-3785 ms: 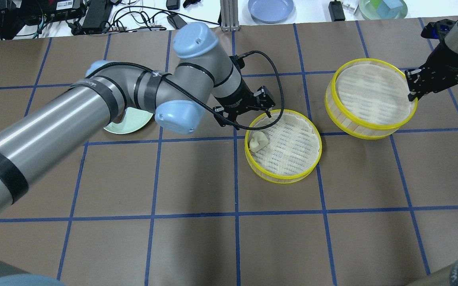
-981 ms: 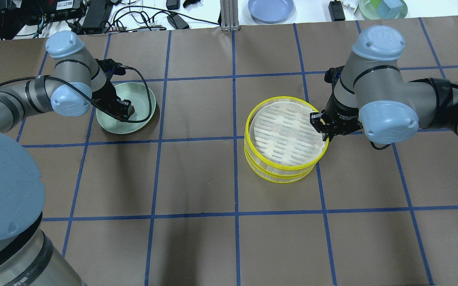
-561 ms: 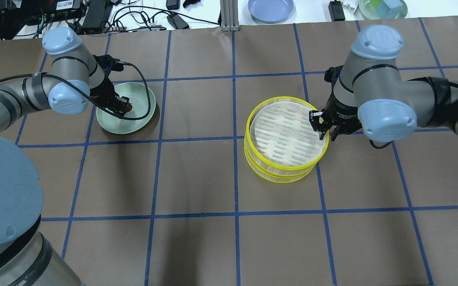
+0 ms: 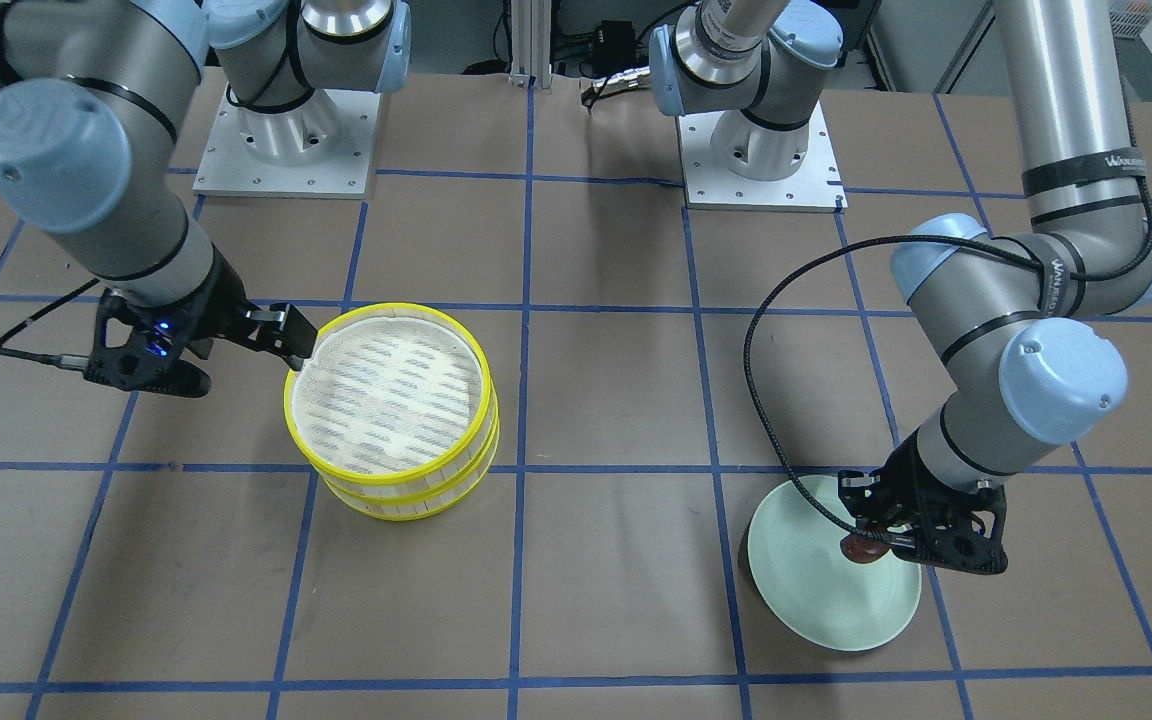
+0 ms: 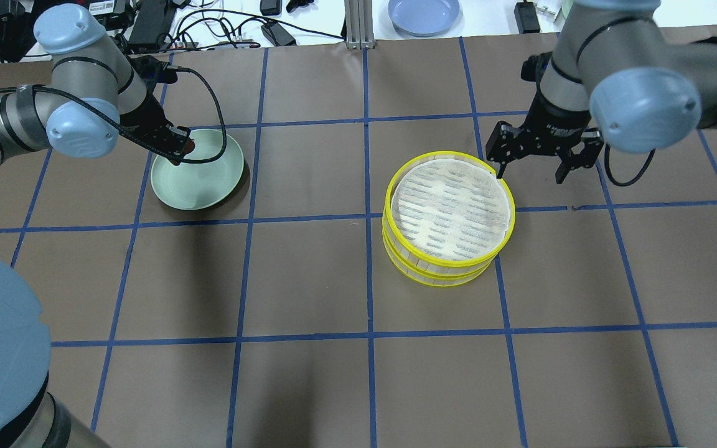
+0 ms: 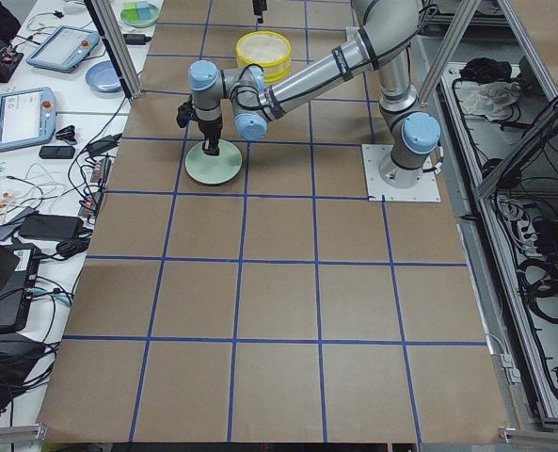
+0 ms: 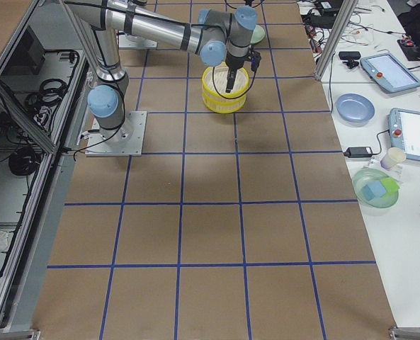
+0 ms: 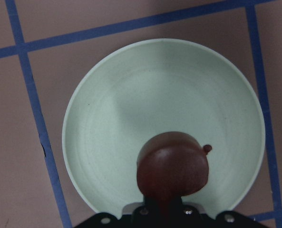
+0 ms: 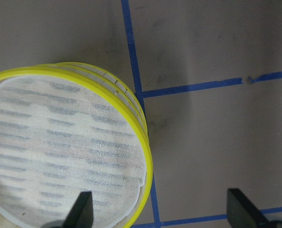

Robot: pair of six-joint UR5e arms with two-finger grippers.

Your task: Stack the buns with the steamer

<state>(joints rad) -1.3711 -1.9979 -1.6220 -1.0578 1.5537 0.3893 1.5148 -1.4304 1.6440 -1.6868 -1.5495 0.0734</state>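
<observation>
My left gripper (image 5: 179, 147) is shut on the glossy dark reddish-brown bun (image 5: 190, 146) and holds it just above the far left part of the pale green plate (image 5: 200, 186). The left wrist view shows the bun (image 8: 173, 168) over the plate (image 8: 155, 90). Two yellow-rimmed steamer trays (image 5: 449, 218) stand stacked mid-table; the top tray's cloth liner is bare. The cream-white bun is hidden. My right gripper (image 5: 529, 173) is open and empty, hovering by the stack's far right rim (image 9: 143, 137).
A blue plate (image 5: 424, 14), a glass bowl with coloured blocks (image 5: 600, 12) and cables and boxes (image 5: 147, 25) lie beyond the table's far edge. Brown paper with blue tape lines covers the table (image 5: 309, 280).
My right gripper has let go of the top tray's rim, opened wide and drawn up and away. My left gripper has lifted the brown bun off the plate.
</observation>
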